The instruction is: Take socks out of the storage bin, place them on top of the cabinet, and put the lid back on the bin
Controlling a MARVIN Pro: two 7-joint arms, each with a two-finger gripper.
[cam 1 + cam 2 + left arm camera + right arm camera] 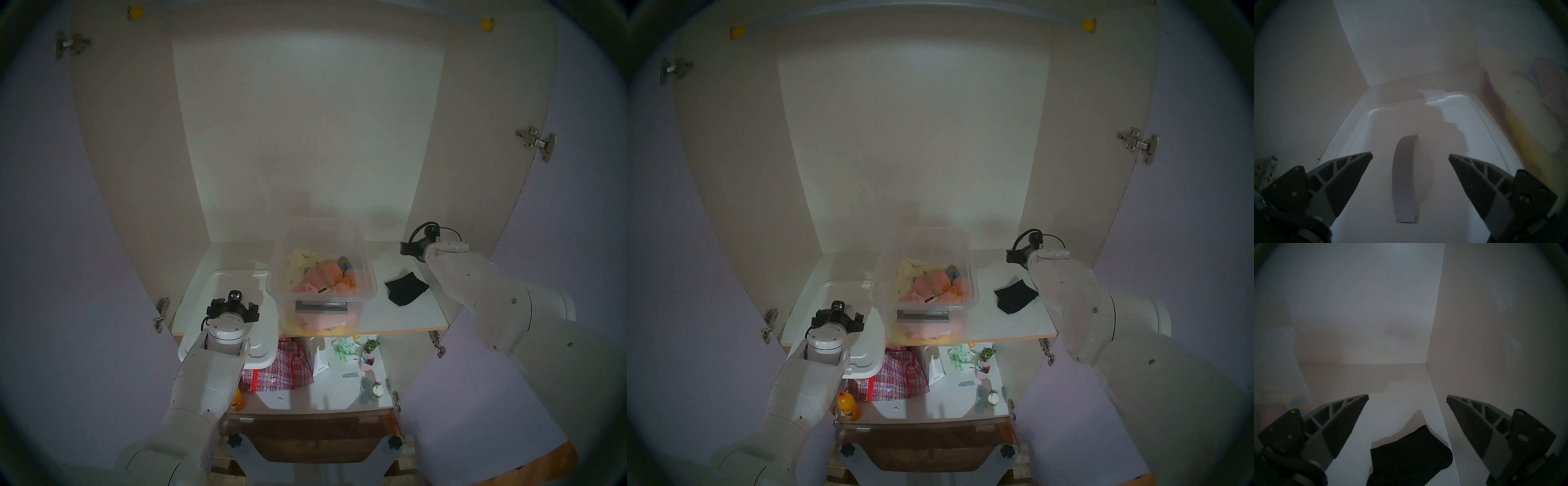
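Observation:
The clear storage bin (369, 271) stands open in the middle of the cabinet's white shelf (390, 319), with pastel cloths inside. The black socks (405, 287) lie on the shelf to the bin's right, and they also show in the right wrist view (1410, 458). My right gripper (1407, 398) is open and empty, above and just behind them. The white lid (234, 281) lies left of the bin and overhangs the shelf's front edge. My left gripper (1410, 156) is open above the lid, with its jaws on either side of the grey bar handle (1404, 178).
On the lower shelf are a red checked bag (278, 366), a white carton (320, 361), a pink cup (367, 361) and an orange bottle (848, 405). The lilac doors stand open on both sides, on metal hinges (536, 142).

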